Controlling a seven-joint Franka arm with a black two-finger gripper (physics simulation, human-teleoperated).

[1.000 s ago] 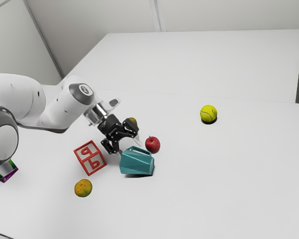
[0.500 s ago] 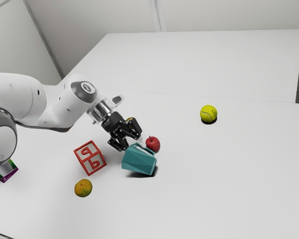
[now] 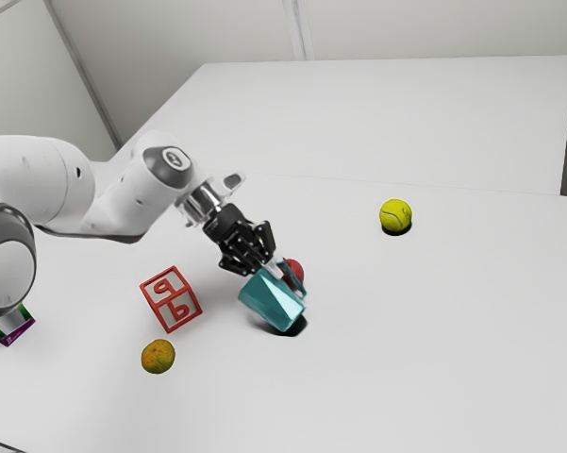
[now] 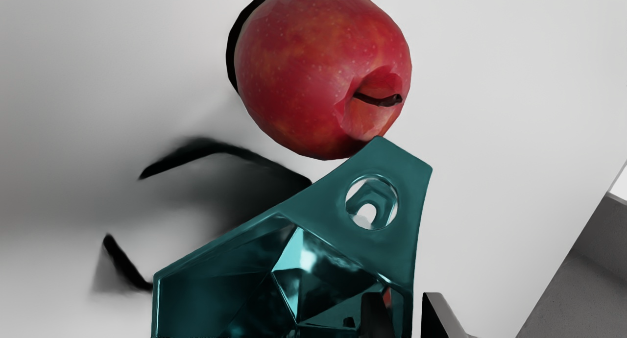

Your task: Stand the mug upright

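The gripper (image 3: 268,268) reaches down to the rim of the teal mug (image 3: 272,300). The mug hangs tilted, its shadow on the table beside its lower end and its handle toward the apple (image 3: 293,268). In the wrist view the gripper (image 4: 405,311) pinches the wall of the mug (image 4: 343,250), one black finger inside the cup and the other outside. The cup's interior faces the camera. The apple (image 4: 323,73) lies close beside the handle, overlapping it in this view; whether they touch I cannot tell.
A red letter block (image 3: 171,299) and an orange fruit (image 3: 158,356) lie toward the exterior view's left, with a green-purple block (image 3: 9,324) farther over. A tennis ball (image 3: 395,215) sits toward its right on the white table (image 3: 453,321).
The mug has tipped from lying on its side to a steeper tilt and risen off the table. My hand has shifted toward the exterior view's right and turned with it. The handle now covers part of the apple.
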